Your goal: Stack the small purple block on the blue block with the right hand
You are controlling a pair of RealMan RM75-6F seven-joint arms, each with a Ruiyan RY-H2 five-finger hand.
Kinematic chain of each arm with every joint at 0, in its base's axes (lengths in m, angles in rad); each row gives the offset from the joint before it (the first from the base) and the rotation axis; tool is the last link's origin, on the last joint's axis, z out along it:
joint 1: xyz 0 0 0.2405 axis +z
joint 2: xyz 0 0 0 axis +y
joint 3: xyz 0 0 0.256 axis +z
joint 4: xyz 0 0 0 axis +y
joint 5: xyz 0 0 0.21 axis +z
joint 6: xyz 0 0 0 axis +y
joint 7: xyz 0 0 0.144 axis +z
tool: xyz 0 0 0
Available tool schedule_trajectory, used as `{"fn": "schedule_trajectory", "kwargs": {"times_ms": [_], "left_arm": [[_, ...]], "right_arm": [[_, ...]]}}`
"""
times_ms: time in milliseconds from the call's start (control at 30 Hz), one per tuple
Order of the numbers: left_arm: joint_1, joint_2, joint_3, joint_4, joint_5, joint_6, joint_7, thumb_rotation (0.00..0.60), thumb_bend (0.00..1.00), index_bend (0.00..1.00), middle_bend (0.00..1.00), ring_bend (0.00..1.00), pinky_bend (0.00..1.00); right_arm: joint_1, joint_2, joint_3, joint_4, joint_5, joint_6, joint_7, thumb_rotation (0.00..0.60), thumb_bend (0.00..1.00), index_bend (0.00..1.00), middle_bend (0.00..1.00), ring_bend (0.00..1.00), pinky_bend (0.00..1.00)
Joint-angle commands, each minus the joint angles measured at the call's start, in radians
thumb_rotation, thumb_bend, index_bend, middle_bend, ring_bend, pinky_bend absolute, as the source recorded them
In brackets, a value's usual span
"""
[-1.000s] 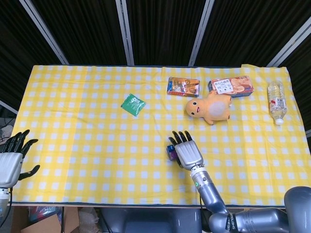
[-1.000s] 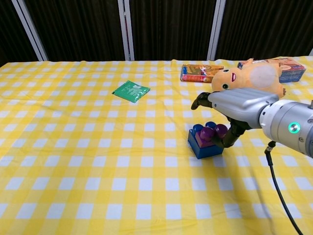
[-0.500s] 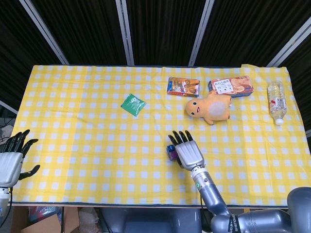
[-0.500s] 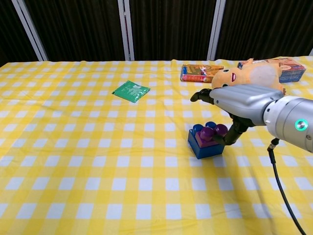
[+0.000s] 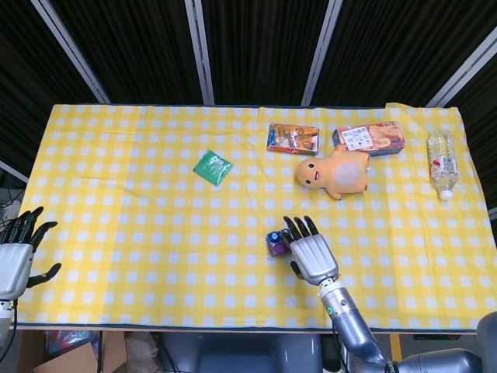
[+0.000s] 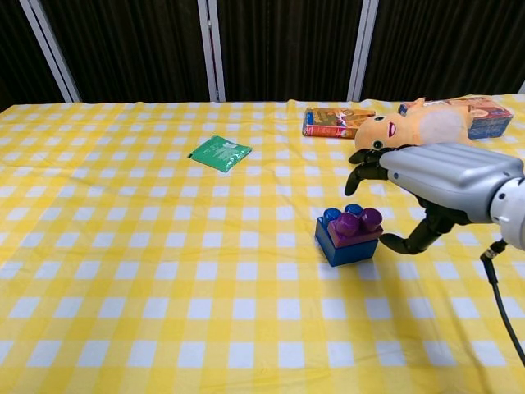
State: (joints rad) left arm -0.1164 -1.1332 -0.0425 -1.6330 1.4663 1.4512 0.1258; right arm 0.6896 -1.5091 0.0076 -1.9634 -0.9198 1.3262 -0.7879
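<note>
Lighting: bright, even, overhead; both views sharp.
Yellow checked tablecloth (image 6: 164, 271) evenly lit, no glare. Soft short shadows under the right hand (image 6: 435, 176) and the stacked blocks (image 6: 349, 235). Far background black. Head view shows slight barrel distortion at the edges.

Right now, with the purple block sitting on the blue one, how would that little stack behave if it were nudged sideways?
The purple block sits on the blue block with blue studs showing beside it, so they are probably interlocked and would move as one. Both look like rigid plastic, likely light. On the checked cloth the stack would more likely slide than tip, since it looks low and broad.
</note>
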Motion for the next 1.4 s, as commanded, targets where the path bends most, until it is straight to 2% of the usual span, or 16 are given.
{"fn": "schedule_trajectory", "kwargs": {"times_ms": [33, 433, 1400], "left_arm": [[0.0, -0.001, 0.0, 0.0, 0.0, 0.0, 0.002, 0.6, 0.24, 0.2, 0.0, 0.0, 0.1], [0.0, -0.002, -0.003, -0.001, -0.009, -0.001, 0.008, 0.6, 0.24, 0.2, 0.0, 0.0, 0.1], [0.003, 0.004, -0.009, 0.0, -0.012, 0.005, -0.014, 0.6, 0.24, 0.2, 0.0, 0.0, 0.1]], "right_arm": [[-0.021, 0.009, -0.016, 0.007, -0.024, -0.003, 0.025, 0.6, 0.45, 0.26, 0.0, 0.0, 0.0], [-0.059, 0.013, -0.022, 0.05, -0.063, -0.041, 0.086, 0.6, 0.45, 0.27, 0.0, 0.0, 0.0], [-0.085, -0.027, 0.005, 0.082, -0.089, -0.084, 0.066, 0.6, 0.45, 0.27, 0.0, 0.0, 0.0]]}}
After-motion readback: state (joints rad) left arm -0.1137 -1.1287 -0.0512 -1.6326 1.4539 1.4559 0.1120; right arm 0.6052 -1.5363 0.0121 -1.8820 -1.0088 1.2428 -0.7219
